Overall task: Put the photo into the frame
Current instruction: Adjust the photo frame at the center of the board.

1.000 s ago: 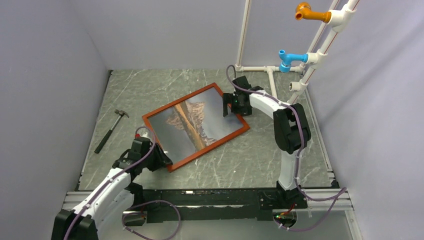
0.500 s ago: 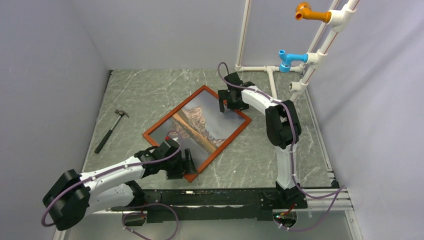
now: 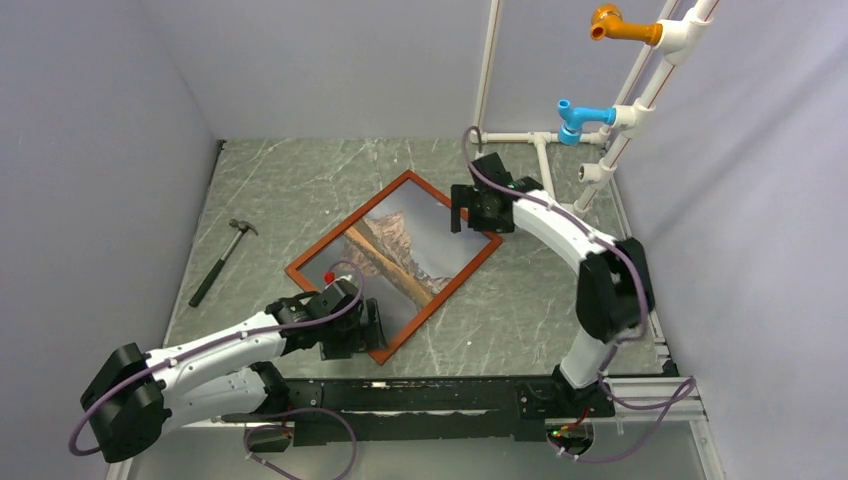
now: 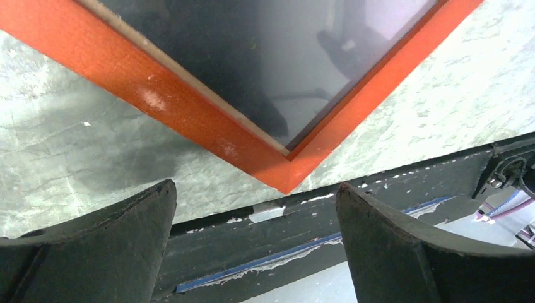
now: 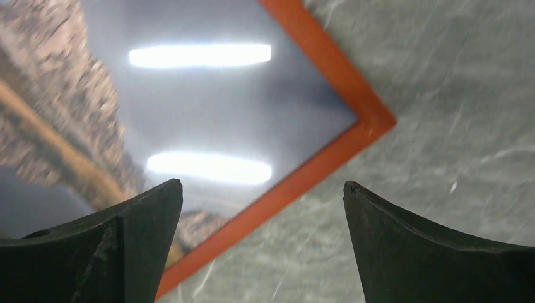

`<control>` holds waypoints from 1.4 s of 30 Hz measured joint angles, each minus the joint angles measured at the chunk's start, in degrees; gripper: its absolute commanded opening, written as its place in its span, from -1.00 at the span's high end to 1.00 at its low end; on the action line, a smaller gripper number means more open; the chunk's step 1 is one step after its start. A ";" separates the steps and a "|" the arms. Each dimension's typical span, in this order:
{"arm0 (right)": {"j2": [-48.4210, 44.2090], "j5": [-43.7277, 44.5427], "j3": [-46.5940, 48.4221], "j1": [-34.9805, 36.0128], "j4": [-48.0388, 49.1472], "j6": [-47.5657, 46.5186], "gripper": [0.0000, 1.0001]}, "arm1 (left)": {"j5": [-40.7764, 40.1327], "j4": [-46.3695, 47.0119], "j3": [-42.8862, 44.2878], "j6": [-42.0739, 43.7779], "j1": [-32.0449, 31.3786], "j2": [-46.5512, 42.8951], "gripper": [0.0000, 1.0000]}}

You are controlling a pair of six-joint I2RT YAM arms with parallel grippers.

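Your left tool (image 4: 255,243) and right tool (image 5: 262,243) hover spread wide over neighbouring corners of the frame (image 3: 347,219), pinching nothing, since the photo (image 3: 410,250) lies flat inside it on the tabletop (image 3: 520,310).

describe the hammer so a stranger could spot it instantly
On the grey marbled table, look left of the red-brown frame in the middle, near the left edge. The hammer lies there alone, a slim dark handle with a metal head at its far end.
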 measured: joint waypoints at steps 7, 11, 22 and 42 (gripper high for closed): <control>-14.36 -7.91 -18.34 0.57 3.37 7.26 -0.99 | -0.31 -1.57 7.21 3.67 4.02 0.00 -0.99; -15.54 -9.73 -24.85 4.07 3.45 11.19 -0.92 | 0.61 -1.44 13.07 6.19 9.79 0.37 -0.99; -10.23 -12.31 -27.12 12.20 7.85 19.41 -0.66 | 4.74 -0.96 27.56 10.08 19.21 4.20 -0.99; -1.33 -6.58 -18.97 15.13 6.12 21.77 0.60 | 4.61 -3.04 23.56 11.69 21.38 1.05 -0.99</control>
